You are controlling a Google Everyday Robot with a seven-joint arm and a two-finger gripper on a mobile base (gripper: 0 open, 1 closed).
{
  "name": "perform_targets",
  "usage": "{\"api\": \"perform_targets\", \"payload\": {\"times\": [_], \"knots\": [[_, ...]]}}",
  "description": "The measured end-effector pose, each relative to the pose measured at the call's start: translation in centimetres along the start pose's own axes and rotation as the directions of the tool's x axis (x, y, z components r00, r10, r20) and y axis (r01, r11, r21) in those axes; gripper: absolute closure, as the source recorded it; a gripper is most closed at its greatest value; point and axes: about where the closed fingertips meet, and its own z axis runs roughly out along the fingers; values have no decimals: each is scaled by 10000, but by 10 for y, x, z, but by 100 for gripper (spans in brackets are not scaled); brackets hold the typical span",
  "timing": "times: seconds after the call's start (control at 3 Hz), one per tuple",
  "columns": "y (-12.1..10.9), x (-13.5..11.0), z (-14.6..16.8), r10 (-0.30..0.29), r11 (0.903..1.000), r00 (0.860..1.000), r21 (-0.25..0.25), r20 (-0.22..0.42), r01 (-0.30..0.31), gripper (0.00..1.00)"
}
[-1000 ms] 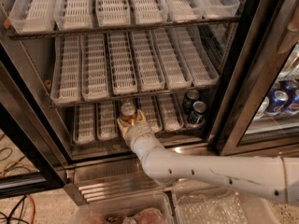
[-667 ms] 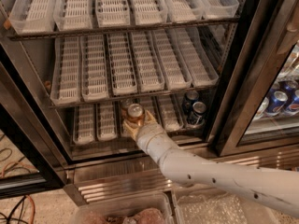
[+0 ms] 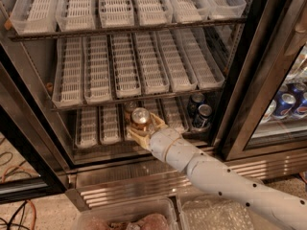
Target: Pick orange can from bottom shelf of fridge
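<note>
The open fridge [image 3: 240,104] has racks of white slotted lanes. Above the bottom shelf [image 3: 96,126] the orange can [image 3: 140,118] is held upright with its silver top showing, near the front of a middle lane. My gripper [image 3: 142,129] reaches in from the lower right on its white arm, and its tan fingers [image 3: 134,135] sit on both sides of the can, closed around it. A second copper can top [image 3: 130,106] shows just behind it in the same lane.
Two dark blue cans [image 3: 200,110] stand at the right end of the bottom shelf. More cans [image 3: 288,104] sit behind the glass door on the right. The ribbed steel base [image 3: 124,181] lies below the shelf. Clear plastic bins [image 3: 124,219] sit on the floor. Cables [image 3: 14,210] lie at lower left.
The arm has swung and the gripper has shifted slightly right, carrying the orange can with it toward the shelf front. A second can top now shows behind it.
</note>
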Motion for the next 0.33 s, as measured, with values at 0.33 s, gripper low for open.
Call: {"api": "perform_targets", "payload": {"times": [0.33], "knots": [[15,-10,-9,-220,9962,9995,-841,219,237,100]]}}
